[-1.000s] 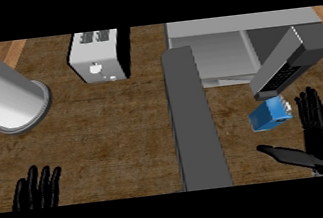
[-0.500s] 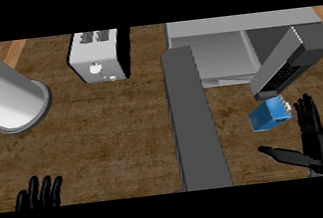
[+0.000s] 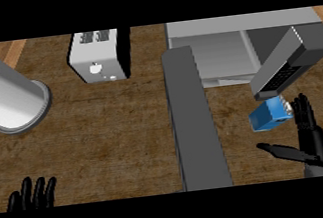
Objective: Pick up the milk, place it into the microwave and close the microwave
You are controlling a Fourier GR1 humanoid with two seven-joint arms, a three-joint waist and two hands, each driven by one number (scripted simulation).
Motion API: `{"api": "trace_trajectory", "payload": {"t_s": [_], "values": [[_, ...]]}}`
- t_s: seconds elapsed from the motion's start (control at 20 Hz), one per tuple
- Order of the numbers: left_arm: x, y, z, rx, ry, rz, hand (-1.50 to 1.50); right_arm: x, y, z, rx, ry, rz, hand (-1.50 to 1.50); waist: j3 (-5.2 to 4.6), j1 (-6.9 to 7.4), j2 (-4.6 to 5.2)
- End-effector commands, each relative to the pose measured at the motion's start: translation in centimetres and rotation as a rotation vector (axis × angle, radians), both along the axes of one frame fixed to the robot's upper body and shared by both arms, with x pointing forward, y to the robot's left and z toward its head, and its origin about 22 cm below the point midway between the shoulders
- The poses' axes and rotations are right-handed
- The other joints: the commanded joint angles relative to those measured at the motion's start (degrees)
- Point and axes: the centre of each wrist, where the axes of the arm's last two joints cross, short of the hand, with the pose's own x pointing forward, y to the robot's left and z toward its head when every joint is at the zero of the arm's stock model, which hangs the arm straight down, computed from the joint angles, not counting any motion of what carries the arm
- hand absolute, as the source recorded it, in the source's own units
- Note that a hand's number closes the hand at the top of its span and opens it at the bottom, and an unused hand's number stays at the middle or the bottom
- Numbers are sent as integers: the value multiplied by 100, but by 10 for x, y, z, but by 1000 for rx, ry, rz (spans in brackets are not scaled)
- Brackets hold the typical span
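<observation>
The milk (image 3: 270, 114) is a small blue carton standing on the wooden counter just below the microwave's control panel. The microwave (image 3: 221, 49) sits at the back right with its cavity open; its door (image 3: 194, 122) swings out toward me as a long grey slab. My right hand (image 3: 309, 137) is open at the carton's lower right, fingers stretched up along its right side, thumb pointing left below it; whether it touches the carton I cannot tell. My left hand (image 3: 32, 195) rests open at the lower left edge, fingers up.
A white toaster (image 3: 99, 55) stands at the back, left of the microwave. A large grey cylinder (image 3: 4, 99) stands upright at the far left. The open door splits the counter (image 3: 108, 132) between my hands.
My right hand has slid slightly lower and a little toward the carton. The left hand has sunk toward the lower edge. The carton and door have not moved.
</observation>
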Motion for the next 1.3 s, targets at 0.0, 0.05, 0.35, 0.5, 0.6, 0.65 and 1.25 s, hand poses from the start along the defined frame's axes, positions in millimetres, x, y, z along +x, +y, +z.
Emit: {"api": "trace_trajectory", "payload": {"t_s": [0.0,0.05,0.35,0.5,0.6,0.65,1.25], "values": [[-7,-4,-1,-2,-10,-3,-150,19,6,-3,-32,-8,6,-150,1,22,2],[-5,4,-2,-6,-12,2,-150,2,3,-13,-16,-19,34,-150,0,6,0],[-6,-4,-7,-2,8,-12,-150,13,7,-7,4,-38,91,-150,-2,-13,-5],[1,10,-3,11,-14,8,-150,12,31,-22,29,-33,76,-150,0,2,3],[-4,8,6,4,9,-10,-150,16,3,-10,43,-29,65,-150,0,-6,0],[2,14,-12,-13,-2,-7,-150,15,25,-27,48,-18,65,-150,5,39,18],[-24,3,-6,-11,-2,-10,-150,57,17,2,-124,-55,-44,150,4,78,10]]}}
